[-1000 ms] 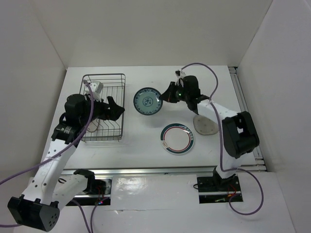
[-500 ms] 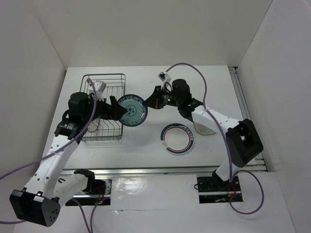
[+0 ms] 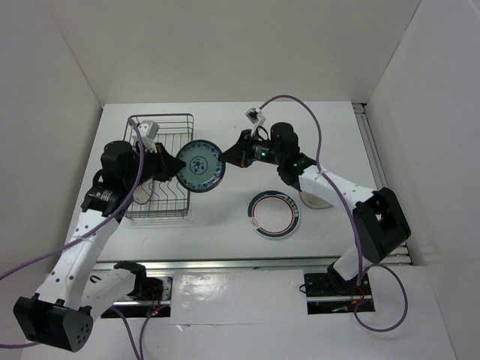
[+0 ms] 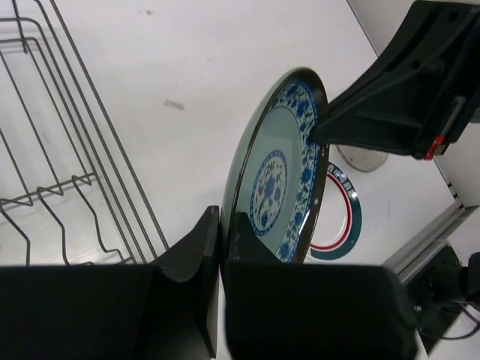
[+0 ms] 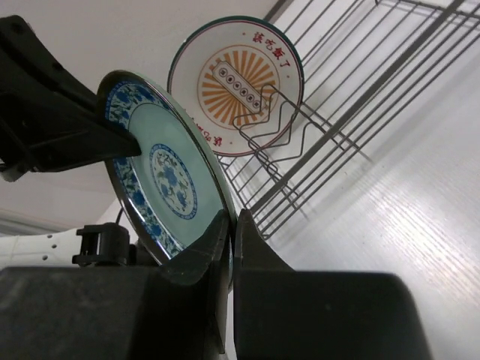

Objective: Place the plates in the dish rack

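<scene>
The small teal-patterned plate [image 3: 200, 166] hangs face up in the air just right of the dish rack [image 3: 159, 120]. Both grippers hold it. My left gripper [image 3: 178, 166] is shut on its left rim, and its jaws pinch the edge [image 4: 222, 221] of the plate [image 4: 281, 172]. My right gripper [image 3: 227, 159] is shut on the opposite rim [image 5: 231, 225]. The white plate with the orange sunburst [image 5: 236, 75] stands among the rack's prongs [image 5: 360, 90]. The white plate with the green-and-red rim [image 3: 274, 214] lies flat on the table. The clear-grey glass plate [image 3: 316, 196] lies beside it, partly under my right arm.
The rack [image 4: 60, 150] sits at the table's left, under my left arm. White walls close in the table at the back and on both sides. A metal rail [image 3: 262, 262] runs along the near edge.
My right gripper carried the teal plate left toward the rack. My left gripper, open a moment ago, has shut on the plate's other rim.
</scene>
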`<state>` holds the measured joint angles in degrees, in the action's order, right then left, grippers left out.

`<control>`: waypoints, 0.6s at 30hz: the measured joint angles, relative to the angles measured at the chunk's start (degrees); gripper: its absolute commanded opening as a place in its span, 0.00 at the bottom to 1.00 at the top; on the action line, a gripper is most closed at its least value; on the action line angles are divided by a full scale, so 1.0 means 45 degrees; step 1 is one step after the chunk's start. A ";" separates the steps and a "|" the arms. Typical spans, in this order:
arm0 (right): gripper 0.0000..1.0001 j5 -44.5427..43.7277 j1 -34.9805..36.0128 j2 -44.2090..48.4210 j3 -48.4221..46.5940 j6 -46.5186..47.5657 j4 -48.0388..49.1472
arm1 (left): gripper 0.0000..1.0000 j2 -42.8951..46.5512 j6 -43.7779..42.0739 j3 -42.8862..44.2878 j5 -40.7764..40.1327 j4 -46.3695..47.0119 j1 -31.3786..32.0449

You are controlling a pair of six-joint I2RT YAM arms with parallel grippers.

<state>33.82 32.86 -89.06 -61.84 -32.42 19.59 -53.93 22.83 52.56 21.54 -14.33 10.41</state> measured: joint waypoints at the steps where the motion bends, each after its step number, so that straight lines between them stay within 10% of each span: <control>1: 0.06 0.0107 0.0015 -0.0029 0.0087 0.0024 0.0165 | 0.00 0.0034 -0.0015 0.0131 -0.0053 0.0015 0.0000; 2: 0.27 0.0102 0.0058 -0.0034 0.0092 0.0073 0.0267 | 0.00 0.0083 0.0005 0.0170 -0.0087 -0.0058 0.0000; 4: 1.00 0.0165 0.0136 -0.0044 0.0083 -0.0180 0.0427 | 0.00 0.0214 -0.0058 0.0180 -0.0165 -0.0102 -0.0024; 18: 1.00 0.0248 0.0612 -0.0053 0.0155 0.0223 0.0262 | 0.00 0.1719 -0.1457 0.0180 -0.9330 -0.0903 -0.0117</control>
<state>34.94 35.62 -89.30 -61.14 -31.42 20.78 -46.19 16.27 53.36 -20.45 -18.39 9.89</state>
